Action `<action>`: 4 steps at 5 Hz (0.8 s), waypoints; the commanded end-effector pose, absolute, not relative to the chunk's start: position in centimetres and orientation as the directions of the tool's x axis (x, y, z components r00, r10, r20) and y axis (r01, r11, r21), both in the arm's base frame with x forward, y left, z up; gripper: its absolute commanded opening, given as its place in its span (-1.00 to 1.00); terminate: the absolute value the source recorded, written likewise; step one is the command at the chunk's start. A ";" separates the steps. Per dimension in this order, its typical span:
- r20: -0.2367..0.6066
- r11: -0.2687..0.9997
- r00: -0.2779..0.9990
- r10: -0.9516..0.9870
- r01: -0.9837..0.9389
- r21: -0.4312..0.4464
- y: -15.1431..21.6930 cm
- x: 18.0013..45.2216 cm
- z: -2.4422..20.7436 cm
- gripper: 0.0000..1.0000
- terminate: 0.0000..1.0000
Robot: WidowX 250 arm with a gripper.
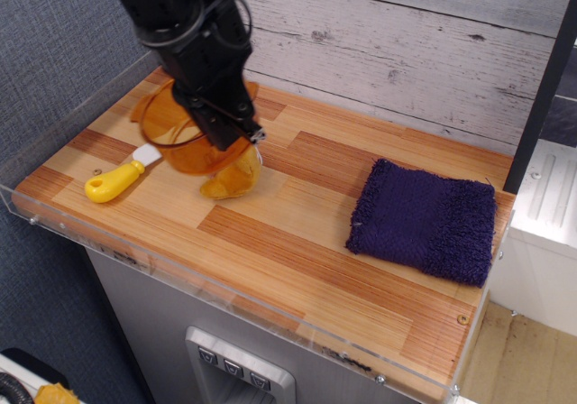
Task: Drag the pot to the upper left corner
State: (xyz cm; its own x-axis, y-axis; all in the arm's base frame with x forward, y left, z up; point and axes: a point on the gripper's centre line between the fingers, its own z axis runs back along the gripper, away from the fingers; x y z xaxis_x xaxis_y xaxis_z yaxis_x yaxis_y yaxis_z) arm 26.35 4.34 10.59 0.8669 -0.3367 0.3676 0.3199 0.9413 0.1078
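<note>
Jaws hidden behind the black gripper [236, 126], so I cannot tell their state. From the left I see a yellow knife [115, 179], then the pot [176, 133] under the gripper near the upper left corner [167, 72], the toy [233, 180] just beside it, a purple cloth [425, 220] far right.

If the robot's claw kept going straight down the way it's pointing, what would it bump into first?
Probably the pot. The gripper points down at its right rim and seems to be already at it. Beneath that lies the wooden tabletop. Depth is hard to judge from this one view.
</note>
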 end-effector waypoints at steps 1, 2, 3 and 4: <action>0.458 0.933 0.815 -0.355 0.341 0.116 4.4 30.4 11.8 -1.00 -1.00; 0.512 0.925 0.774 -0.373 0.355 0.137 4.2 33.1 12.9 -1.00 -1.00; 0.523 0.928 0.772 -0.362 0.351 0.125 4.3 34.4 12.4 -1.00 -1.00; 0.503 0.930 0.787 -0.356 0.350 0.110 4.3 34.6 10.6 -1.00 -1.00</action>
